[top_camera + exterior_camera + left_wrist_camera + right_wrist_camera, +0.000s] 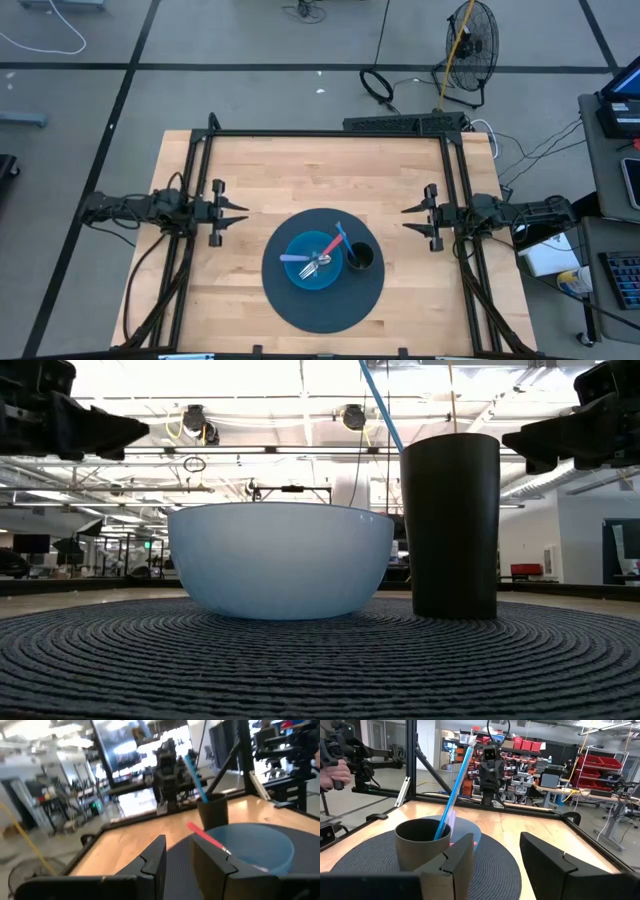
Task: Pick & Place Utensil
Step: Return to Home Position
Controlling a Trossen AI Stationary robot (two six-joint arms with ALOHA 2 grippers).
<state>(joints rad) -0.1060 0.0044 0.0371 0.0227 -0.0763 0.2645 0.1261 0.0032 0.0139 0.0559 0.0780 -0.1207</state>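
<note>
A light blue bowl (318, 264) (280, 560) (252, 845) sits on a round dark placemat (322, 300). A red-handled utensil (333, 244) (207, 837) and a purple-handled one (293, 258) lie in it, metal ends in the bowl, handles on its rim. Beside it stands a dark cup (360, 257) (450, 525) (422, 842), with a blue utensil (340, 236) (452, 795) leaning out of it. My left gripper (238, 214) (177, 865) hovers open, left of the mat. My right gripper (408, 218) (497, 860) hovers open, right of the cup.
A black frame (330, 132) runs along the table's far edge and both sides. Bare wood (320, 180) lies between the grippers and beyond the mat. In the right wrist view a person's hand (331, 774) shows past the table's left side.
</note>
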